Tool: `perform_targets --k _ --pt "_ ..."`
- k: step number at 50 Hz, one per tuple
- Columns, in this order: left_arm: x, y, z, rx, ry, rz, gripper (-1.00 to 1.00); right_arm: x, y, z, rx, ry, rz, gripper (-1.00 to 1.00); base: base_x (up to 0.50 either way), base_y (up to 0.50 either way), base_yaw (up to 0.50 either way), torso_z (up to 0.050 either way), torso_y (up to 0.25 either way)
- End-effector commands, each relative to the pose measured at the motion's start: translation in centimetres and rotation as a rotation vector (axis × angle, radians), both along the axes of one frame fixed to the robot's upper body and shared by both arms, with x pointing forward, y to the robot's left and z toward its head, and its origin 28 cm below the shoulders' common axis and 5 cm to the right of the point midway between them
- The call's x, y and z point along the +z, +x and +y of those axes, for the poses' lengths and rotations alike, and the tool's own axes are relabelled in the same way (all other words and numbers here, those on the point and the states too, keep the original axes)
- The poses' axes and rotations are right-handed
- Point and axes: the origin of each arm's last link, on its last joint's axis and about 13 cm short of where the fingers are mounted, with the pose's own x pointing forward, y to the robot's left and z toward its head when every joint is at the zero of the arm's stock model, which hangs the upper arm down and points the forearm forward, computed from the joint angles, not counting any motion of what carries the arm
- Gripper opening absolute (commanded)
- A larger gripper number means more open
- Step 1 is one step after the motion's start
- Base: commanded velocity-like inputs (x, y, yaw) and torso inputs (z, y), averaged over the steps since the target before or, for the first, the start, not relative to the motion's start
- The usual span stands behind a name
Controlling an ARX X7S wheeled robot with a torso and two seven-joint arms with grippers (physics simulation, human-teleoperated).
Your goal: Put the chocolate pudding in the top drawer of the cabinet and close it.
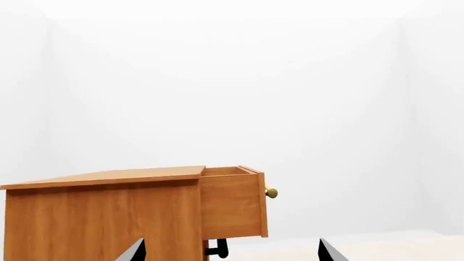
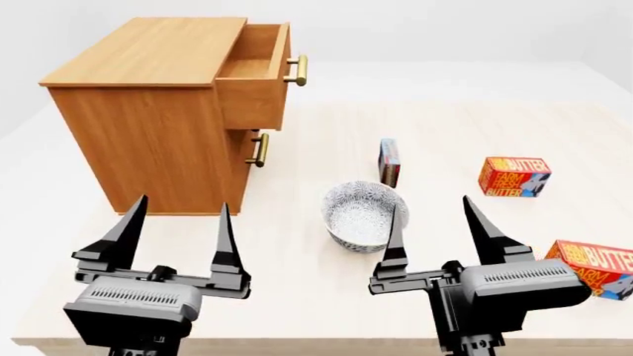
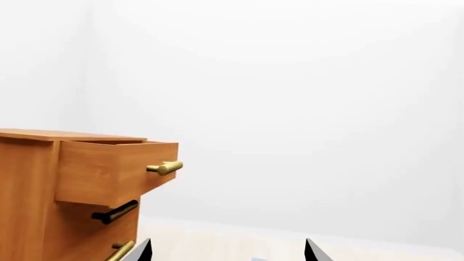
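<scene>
The cabinet [image 2: 148,111] stands at ten o'clock on the tabletop [image 2: 445,126], its top drawer [image 2: 259,74] already pulled out, so it seems ready to take the box. The chocolate pudding [image 2: 389,162] stands on edge near centre, just past the bowl [image 2: 364,215], while the left gripper [image 2: 178,231] and right gripper [image 2: 435,226] hover open and empty at six o'clock, neither yet committed

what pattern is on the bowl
A fine blue-grey and white speckled print on the bowl, clearest in the head view.
</scene>
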Motion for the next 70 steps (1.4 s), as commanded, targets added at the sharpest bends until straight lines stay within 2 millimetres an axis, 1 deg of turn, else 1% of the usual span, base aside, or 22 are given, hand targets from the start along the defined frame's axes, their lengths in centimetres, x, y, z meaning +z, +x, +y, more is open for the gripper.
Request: perform_targets --k 1,70 --pt "-0.06 -0.03 0.02 0.004 0.000 0.002 1.00 -0.09 0.02 0.01 0.002 0.002 0.005 1.00 0.10 0.00 0.00 0.000 0.000" --pt "-0.18 -0.02 -0.11 -0.012 0.002 0.013 1.00 -0.08 0.09 0.08 0.009 0.008 0.007 1.00 0.10 0.00 0.00 0.000 0.000"
